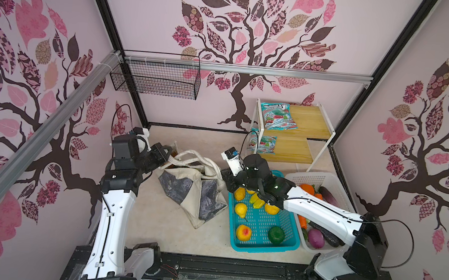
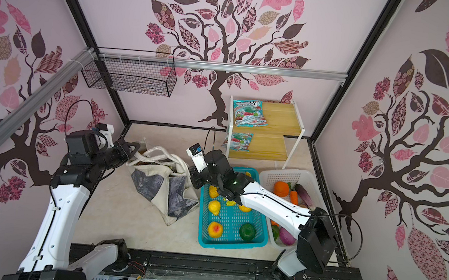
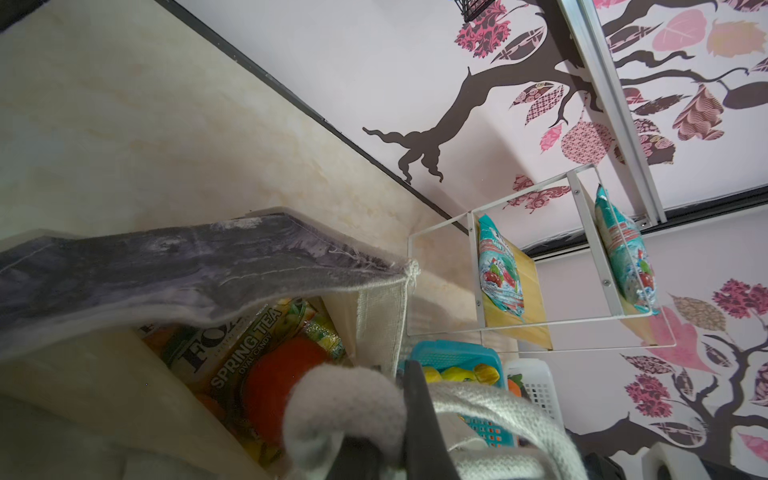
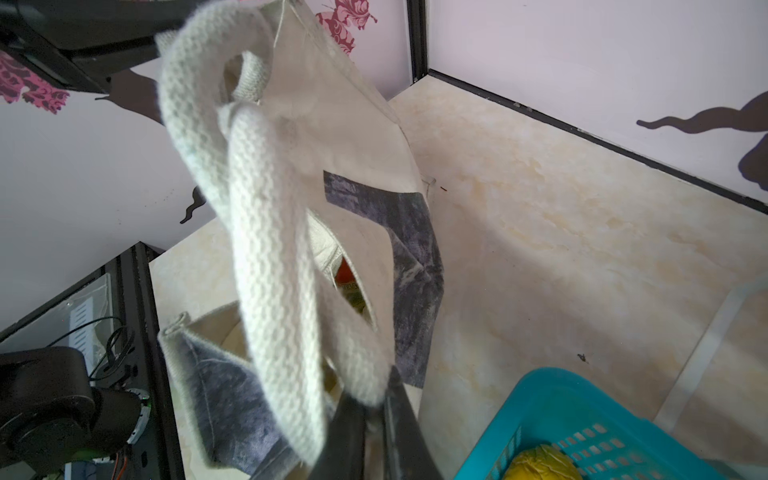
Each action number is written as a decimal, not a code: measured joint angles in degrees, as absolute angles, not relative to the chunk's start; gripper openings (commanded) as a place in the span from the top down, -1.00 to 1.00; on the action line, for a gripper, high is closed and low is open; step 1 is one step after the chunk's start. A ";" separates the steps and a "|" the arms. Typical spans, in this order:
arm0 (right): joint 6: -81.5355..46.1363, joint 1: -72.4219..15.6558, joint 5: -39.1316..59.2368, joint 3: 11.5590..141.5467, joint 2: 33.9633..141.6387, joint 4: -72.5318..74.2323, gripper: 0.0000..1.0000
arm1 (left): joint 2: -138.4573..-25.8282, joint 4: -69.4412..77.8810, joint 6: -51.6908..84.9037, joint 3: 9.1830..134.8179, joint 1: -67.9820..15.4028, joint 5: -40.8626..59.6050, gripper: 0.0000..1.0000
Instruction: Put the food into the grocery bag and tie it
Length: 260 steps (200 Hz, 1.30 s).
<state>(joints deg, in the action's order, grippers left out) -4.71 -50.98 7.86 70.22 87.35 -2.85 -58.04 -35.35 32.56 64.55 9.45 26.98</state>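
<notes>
- Left pincer [image 1: 168, 156]: closed tight on one of the cream woven handles [image 3: 345, 399], at the far-left edge of the bag's mouth.
- Right pincer [image 4: 374, 424]: a loop of handle runs between its two dark fingers at the right edge of the mouth. The picture is blurred there, so I cannot tell whether they press it or stand slightly apart.
- Between the two pincers the handles lie bunched and crossed over the opening in both top views.
- Cream canvas tote bag [image 1: 192, 188] with a dark grey printed panel: it stands slumped on the bench [image 1: 165, 231] in the middle of the scene, mouth gaping.
- Inside it, the left wrist view shows a glossy green-yellow sweet packet [image 3: 249, 353] lettered "SPRING TEA", with a round red vegetable [image 3: 282, 386] lying on it.
- Teal plastic mesh basket [image 1: 260, 245]: just right of the bag, under the right arm, holding yellow, orange and green toy fruit.
- White plastic mesh basket [image 1: 313, 179]: touching the teal one on its right, holding toy vegetables.
- White-framed wooden shelf [image 1: 307, 124]: far right against the wall, with teal sweet packets [image 1: 277, 116] on both levels.
</notes>
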 measured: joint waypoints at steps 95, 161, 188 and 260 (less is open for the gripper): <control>2.00 -49.54 22.90 75.53 91.96 -0.82 -0.11 | -58.70 -36.49 29.47 63.22 9.39 25.98 1.00; 1.50 -48.93 34.30 80.93 97.21 4.82 -0.04 | -60.07 -35.68 29.63 63.22 9.39 27.70 1.00; 0.08 -49.10 37.82 81.67 99.07 7.09 0.06 | -60.49 -35.62 29.71 63.22 9.39 28.29 1.00; -3.90 -50.35 41.32 83.05 101.10 13.37 0.45 | -60.47 -35.66 30.17 63.20 9.39 28.60 1.00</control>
